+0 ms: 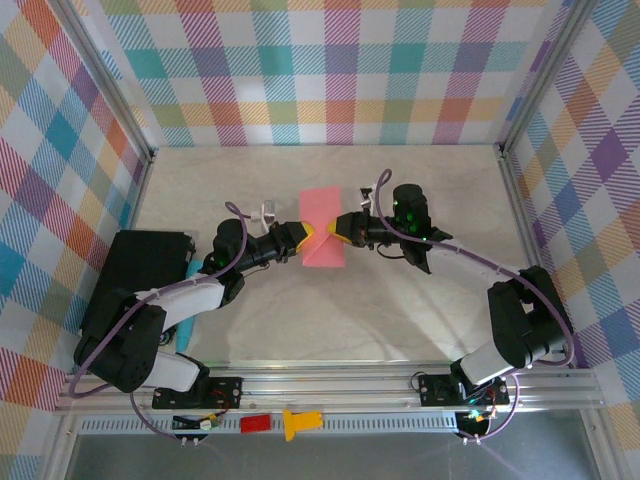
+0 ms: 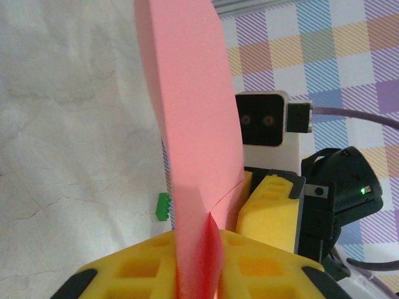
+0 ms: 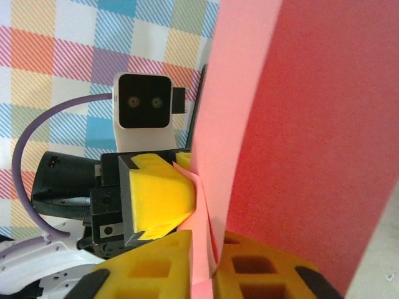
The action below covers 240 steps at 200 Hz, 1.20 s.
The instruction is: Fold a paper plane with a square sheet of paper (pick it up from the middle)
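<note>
One sheet (image 1: pixel 322 205): salmon-pink, plain, bowed.
Left pincer (image 2: pixel 197 265): clamped on sheet's middle.
Right pincer (image 3: pixel 203 265): clamped on sheet, facing left pincer.

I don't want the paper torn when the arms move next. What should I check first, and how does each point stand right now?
1. Left gripper holds the sheet of paper: ok, the paper is pinched between its fingers.
2. Right gripper holds it too: cannot tell. The paper runs between its pads, but how firmly is unclear.
3. Both sit near the paper's middle: ok, from opposite sides.
4. Paper untorn: ok, it bends at the pinch and no tear is seen.
5. Paper lifted off the table: cannot tell.
</note>
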{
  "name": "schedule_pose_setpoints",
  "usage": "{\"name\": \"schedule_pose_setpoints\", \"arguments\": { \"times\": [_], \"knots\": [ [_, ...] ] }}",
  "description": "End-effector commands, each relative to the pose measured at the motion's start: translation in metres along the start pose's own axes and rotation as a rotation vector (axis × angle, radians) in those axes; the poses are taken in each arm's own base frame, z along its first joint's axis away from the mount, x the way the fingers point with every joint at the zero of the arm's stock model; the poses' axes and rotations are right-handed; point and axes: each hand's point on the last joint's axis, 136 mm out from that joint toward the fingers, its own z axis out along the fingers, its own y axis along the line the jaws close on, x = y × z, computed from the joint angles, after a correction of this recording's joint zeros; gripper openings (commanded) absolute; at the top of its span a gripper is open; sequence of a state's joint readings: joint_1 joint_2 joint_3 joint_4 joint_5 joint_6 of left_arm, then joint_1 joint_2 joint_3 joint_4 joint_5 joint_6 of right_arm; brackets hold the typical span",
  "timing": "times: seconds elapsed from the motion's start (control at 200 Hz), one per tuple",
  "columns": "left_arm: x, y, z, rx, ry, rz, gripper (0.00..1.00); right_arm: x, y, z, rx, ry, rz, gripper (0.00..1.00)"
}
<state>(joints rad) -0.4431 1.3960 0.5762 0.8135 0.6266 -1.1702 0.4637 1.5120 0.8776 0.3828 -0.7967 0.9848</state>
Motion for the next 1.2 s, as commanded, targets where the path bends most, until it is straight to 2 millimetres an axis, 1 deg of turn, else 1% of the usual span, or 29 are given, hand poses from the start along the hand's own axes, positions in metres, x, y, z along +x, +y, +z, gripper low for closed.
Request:
{"name": "schedule_pose_setpoints", "arguments": {
  "times": [0.0,0.15,0.19,0.2,0.225,0.325,0.355,0.375,0.4,0.43,0.46,0.565,0.58,0.65,0.705,0.75,0.795,0.86,0.88,1.06,1.145,1.195],
  "knots": [
    [-0.003,-0.004,-0.003,0.005,-0.014,0.042,0.15,0.002,-0.015,-0.003,0.039,-0.009,0.011,0.24],
    [-0.004,0.003,-0.005,-0.051,-0.015,0.078,0.12,-0.004,-0.032,-0.015,0.121,-0.066,0.031,0.36],
    [-0.003,0.01,-0.006,-0.094,-0.01,0.086,0.11,-0.007,-0.036,-0.02,0.15,-0.088,0.032,0.39],
    [-0.004,0.008,-0.006,-0.094,-0.011,0.098,0.11,-0.008,-0.037,-0.021,0.159,-0.092,0.034,0.4],
    [-0.004,0.012,-0.007,-0.125,-0.009,0.108,0.11,-0.008,-0.04,-0.024,0.181,-0.103,0.035,0.42],
    [-0.005,0.029,-0.017,-0.295,0.005,0.171,0.11,-0.012,-0.05,-0.037,0.268,-0.149,0.022,0.52],
    [-0.007,0.035,-0.021,-0.355,0.006,0.187,0.11,-0.012,-0.054,-0.041,0.305,-0.16,0.017,0.56],
    [-0.01,0.035,-0.022,-0.383,0.001,0.203,0.11,-0.012,-0.057,-0.044,0.331,-0.165,0.013,0.59],
    [-0.01,0.042,-0.026,-0.436,0.011,0.207,0.11,-0.012,-0.059,-0.047,0.358,-0.171,0.005,0.63],
    [-0.014,0.041,-0.026,-0.47,0.011,0.224,0.1,-0.012,-0.063,-0.051,0.391,-0.176,-0.001,0.66],
    [-0.015,0.046,-0.028,-0.517,0.025,0.229,0.11,-0.011,-0.066,-0.054,0.424,-0.181,-0.006,0.7],
    [-0.022,0.051,-0.033,-0.658,0.051,0.29,0.11,-0.012,-0.076,-0.067,0.52,-0.212,-0.014,0.81],
    [-0.022,0.056,-0.037,-0.7,0.062,0.29,0.1,-0.012,-0.077,-0.069,0.53,-0.218,-0.015,0.82],
    [-0.027,0.06,-0.047,-0.843,0.085,0.369,0.11,-0.012,-0.082,-0.078,0.577,-0.247,-0.023,0.87],
    [-0.031,0.063,-0.055,-0.968,0.113,0.45,0.11,-0.012,-0.086,-0.085,0.614,-0.27,-0.029,0.9],
    [-0.035,0.061,-0.059,-1.063,0.134,0.529,0.11,-0.011,-0.089,-0.09,0.638,-0.285,-0.033,0.91],
    [-0.04,0.065,-0.065,-1.179,0.157,0.597,0.11,-0.01,-0.092,-0.094,0.663,-0.298,-0.035,0.92],
    [-0.048,0.066,-0.068,-1.311,0.172,0.683,0.11,-0.009,-0.095,-0.1,0.69,-0.315,-0.037,0.92],
    [-0.048,0.07,-0.068,-1.347,0.187,0.703,0.11,-0.009,-0.096,-0.101,0.699,-0.318,-0.036,0.92],
    [-0.048,0.086,-0.049,-1.515,0.234,0.837,0.11,-0.005,-0.109,-0.122,0.805,-0.362,-0.006,0.92],
    [-0.045,0.093,-0.037,-1.568,0.246,0.886,0.11,-0.003,-0.113,-0.131,0.844,-0.386,0.014,0.92],
    [-0.04,0.099,-0.025,-1.575,0.263,0.905,0.11,-0.001,-0.117,-0.136,0.862,-0.4,0.028,0.92]
  ]
}}
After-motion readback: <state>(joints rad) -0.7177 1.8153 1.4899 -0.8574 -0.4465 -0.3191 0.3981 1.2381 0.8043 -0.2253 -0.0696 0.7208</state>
